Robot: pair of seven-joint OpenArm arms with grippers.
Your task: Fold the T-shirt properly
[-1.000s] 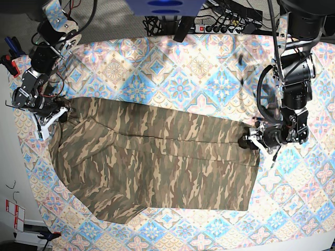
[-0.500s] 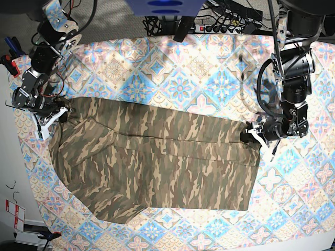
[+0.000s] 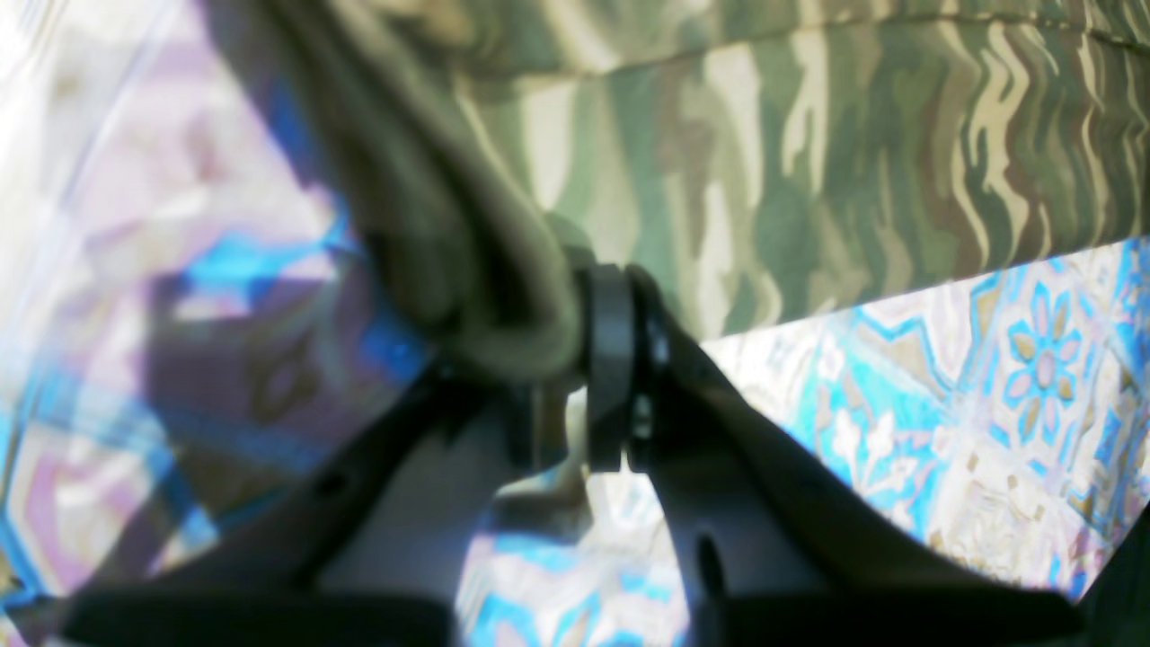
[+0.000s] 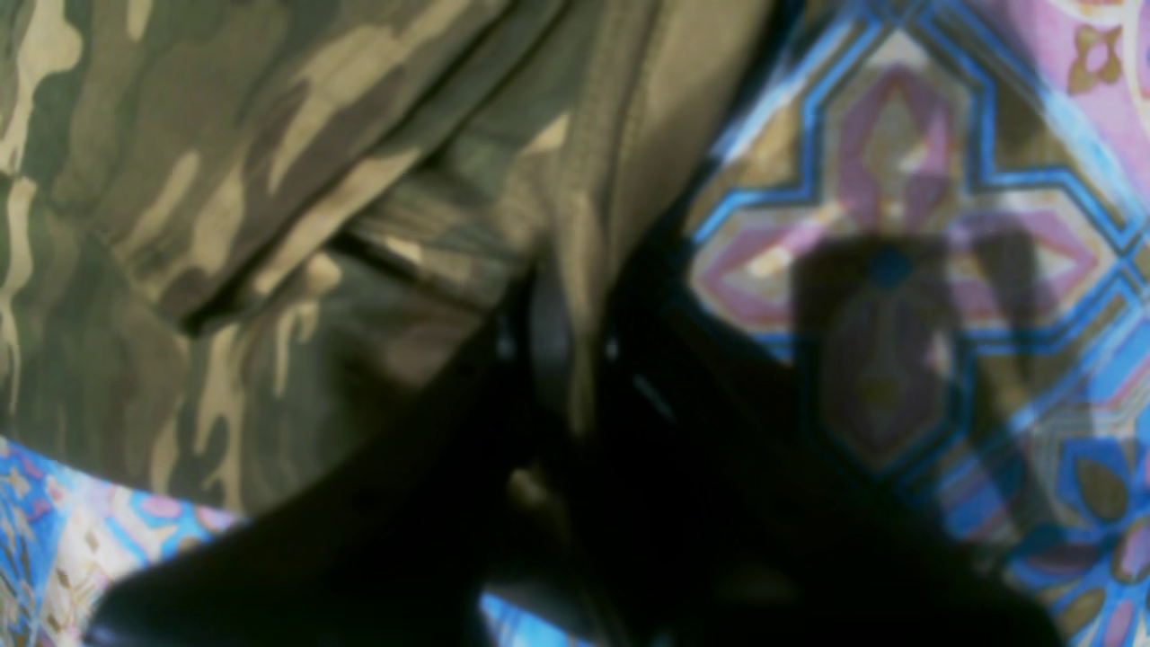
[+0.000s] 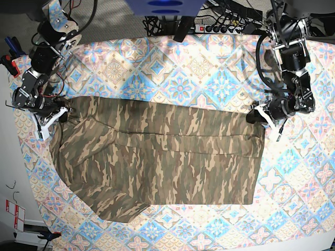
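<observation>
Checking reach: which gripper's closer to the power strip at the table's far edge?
Left. The left gripper sits just below-right of the power strip; the right gripper is across the T-shirt.

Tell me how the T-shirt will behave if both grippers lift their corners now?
Likely floppy: the T-shirt bunches into soft folds where the left gripper pinches it. The middle would probably sag between the left and right gripper, since it is wide cloth. It may drag the tablecloth slightly.

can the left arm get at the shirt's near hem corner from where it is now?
Probably, but not yet: the left gripper is shut on the T-shirt at its far corner. Only the T-shirt's own cloth lies between it and the near corner.
</observation>
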